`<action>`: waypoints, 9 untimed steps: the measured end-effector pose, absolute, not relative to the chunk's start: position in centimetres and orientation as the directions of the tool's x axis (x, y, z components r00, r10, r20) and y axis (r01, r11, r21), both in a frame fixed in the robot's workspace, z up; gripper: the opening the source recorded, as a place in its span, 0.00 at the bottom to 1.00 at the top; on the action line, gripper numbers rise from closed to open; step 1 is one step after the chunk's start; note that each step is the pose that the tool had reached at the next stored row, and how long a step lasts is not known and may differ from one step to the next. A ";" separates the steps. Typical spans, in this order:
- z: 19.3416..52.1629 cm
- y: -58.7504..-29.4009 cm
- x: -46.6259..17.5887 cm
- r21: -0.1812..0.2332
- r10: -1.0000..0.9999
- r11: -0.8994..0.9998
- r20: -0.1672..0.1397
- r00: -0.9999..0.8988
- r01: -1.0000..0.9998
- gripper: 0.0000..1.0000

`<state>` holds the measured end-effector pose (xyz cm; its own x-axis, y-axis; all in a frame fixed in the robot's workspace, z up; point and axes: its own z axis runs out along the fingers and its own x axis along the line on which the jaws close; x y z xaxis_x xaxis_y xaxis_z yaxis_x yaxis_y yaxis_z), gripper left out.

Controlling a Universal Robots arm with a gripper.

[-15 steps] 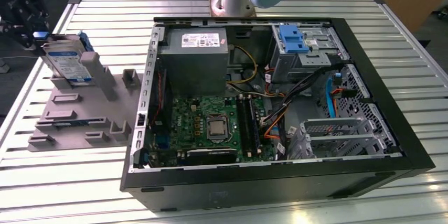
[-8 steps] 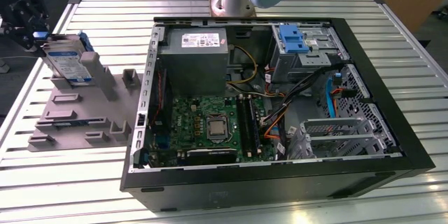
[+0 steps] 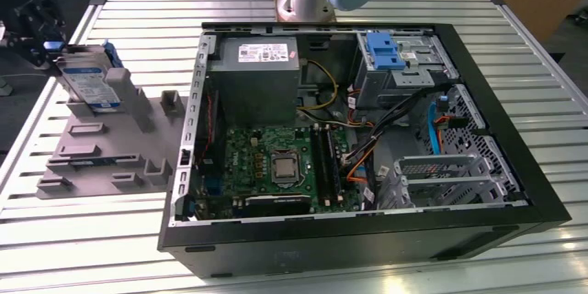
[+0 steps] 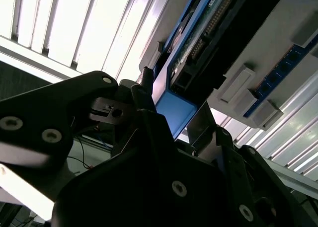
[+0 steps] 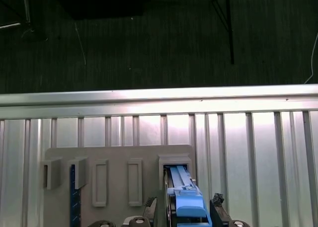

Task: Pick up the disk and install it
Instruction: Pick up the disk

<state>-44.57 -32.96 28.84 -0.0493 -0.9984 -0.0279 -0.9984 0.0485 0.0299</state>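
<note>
The disk (image 3: 89, 82), a silver drive with a white-and-blue label in a blue bracket, stands upright on the grey fixture (image 3: 101, 153) at the exterior view's left, beside the open computer case (image 3: 368, 232). My black gripper (image 3: 60, 53) comes down on its upper end from the far left corner. In both wrist views the blue bracket edge (image 5: 186, 204) (image 4: 174, 110) sits between my fingers (image 4: 144, 90), which do not yet press on its sides. The disk's lower end is at a slot (image 5: 174, 168) of the fixture; whether it rests in it I cannot tell.
Inside the case are a grey power supply box (image 3: 253, 63), a motherboard (image 3: 275, 163), an upright blue bracket (image 3: 381, 49) at the far bays, cables and a metal drive cage (image 3: 441, 177). The fixture has several other slots (image 5: 99, 182). The slatted table's edge (image 5: 159, 97) lies just beyond it.
</note>
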 end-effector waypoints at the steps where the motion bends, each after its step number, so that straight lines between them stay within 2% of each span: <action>1: 28.8 -33.0 -44.6 0.030 -0.998 0.048 -0.028 -0.049 -0.998 0.53; 9: 28.8 -32.7 -44.6 0.030 -0.998 0.048 -0.028 -0.049 -0.998 0.53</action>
